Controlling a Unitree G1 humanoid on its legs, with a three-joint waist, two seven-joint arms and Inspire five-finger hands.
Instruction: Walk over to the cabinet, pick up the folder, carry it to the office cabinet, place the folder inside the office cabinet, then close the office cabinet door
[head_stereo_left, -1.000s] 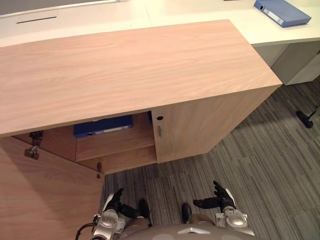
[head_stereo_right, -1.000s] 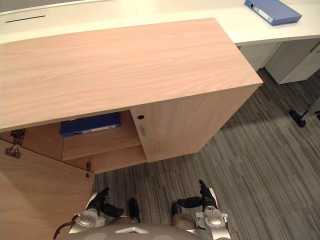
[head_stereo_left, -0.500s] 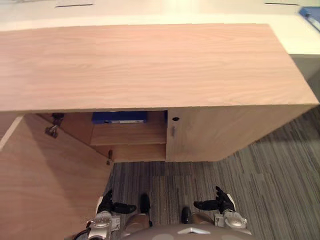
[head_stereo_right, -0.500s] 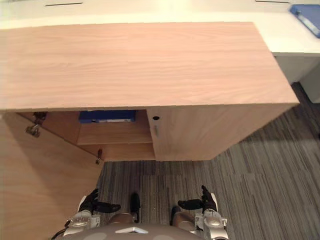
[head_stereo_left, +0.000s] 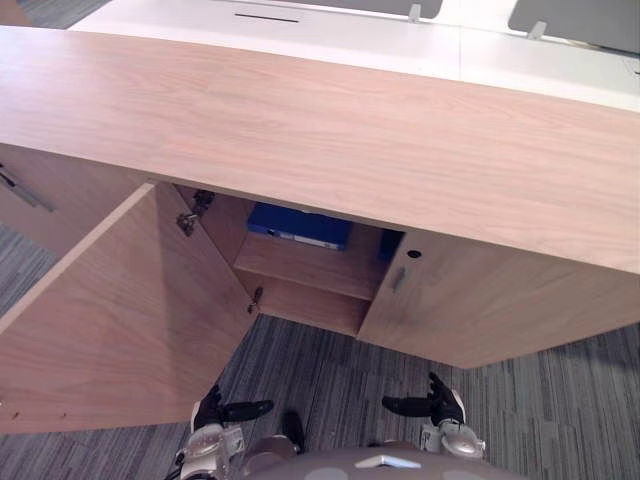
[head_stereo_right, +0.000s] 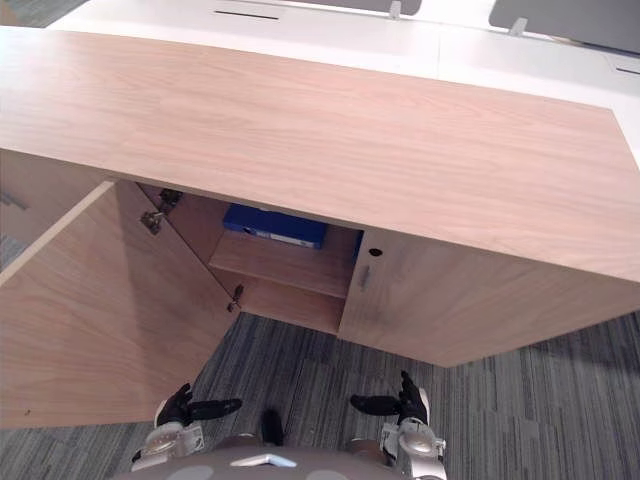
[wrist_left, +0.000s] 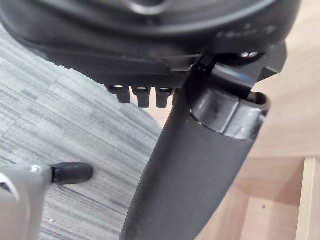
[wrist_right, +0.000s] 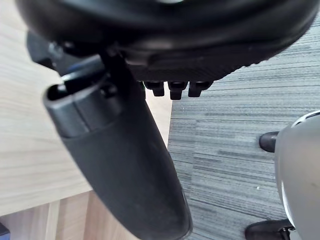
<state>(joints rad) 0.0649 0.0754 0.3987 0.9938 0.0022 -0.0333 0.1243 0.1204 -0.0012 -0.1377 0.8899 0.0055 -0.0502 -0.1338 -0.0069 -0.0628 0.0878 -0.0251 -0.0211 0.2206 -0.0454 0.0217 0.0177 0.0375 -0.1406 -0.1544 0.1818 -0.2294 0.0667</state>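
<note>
Camera swung left; folder (head_stereo_left: 300, 225) on shelf (head_stereo_left: 305, 267), well apart from left hand (head_stereo_left: 214, 411).

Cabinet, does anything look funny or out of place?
Only the left door stands wide open, while the right door is shut. The blue folder lies on the shelf inside; nothing looks spilled or broken.

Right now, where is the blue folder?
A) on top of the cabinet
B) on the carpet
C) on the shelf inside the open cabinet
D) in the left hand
C: the blue folder lies on the shelf inside the cabinet, whose door stands open.
</note>
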